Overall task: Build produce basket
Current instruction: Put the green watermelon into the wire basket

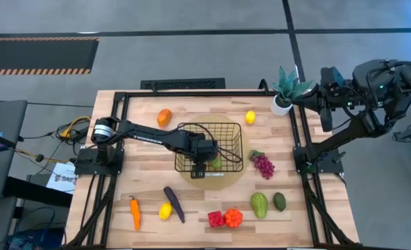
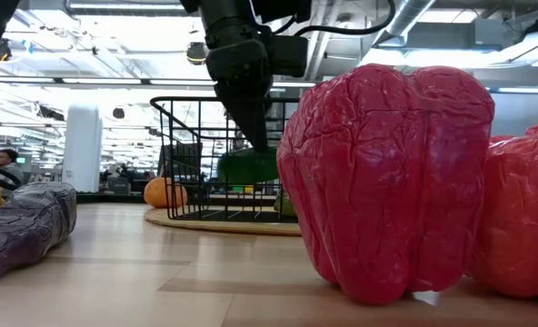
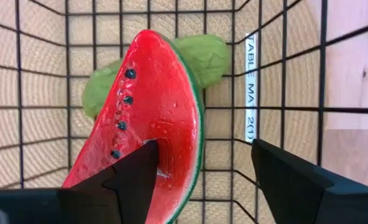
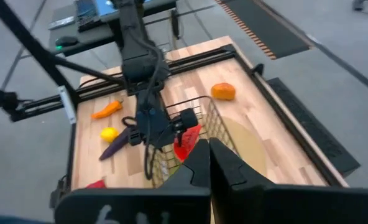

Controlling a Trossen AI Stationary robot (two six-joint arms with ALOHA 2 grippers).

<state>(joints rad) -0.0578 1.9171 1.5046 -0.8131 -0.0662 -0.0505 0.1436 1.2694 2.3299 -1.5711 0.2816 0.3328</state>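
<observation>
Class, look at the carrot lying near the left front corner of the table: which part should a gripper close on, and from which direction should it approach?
Probably the carrot's thicker middle, approached from straight above. It lies flat on the table, tapering to one end, with bare wood on both long sides, so fingers could close across its narrow width. The lemon beside it sits apart.

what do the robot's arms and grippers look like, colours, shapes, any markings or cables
Both arms are dark, nearly black, built of slim jointed segments. The left arm carries pale lettering along its forearm and a silvery ring at its base joint; yellow and orange cables trail off beside that base. The left gripper has two flat, matte black, wedge-shaped fingers. The right gripper shows the same black tapered fingers.
</observation>
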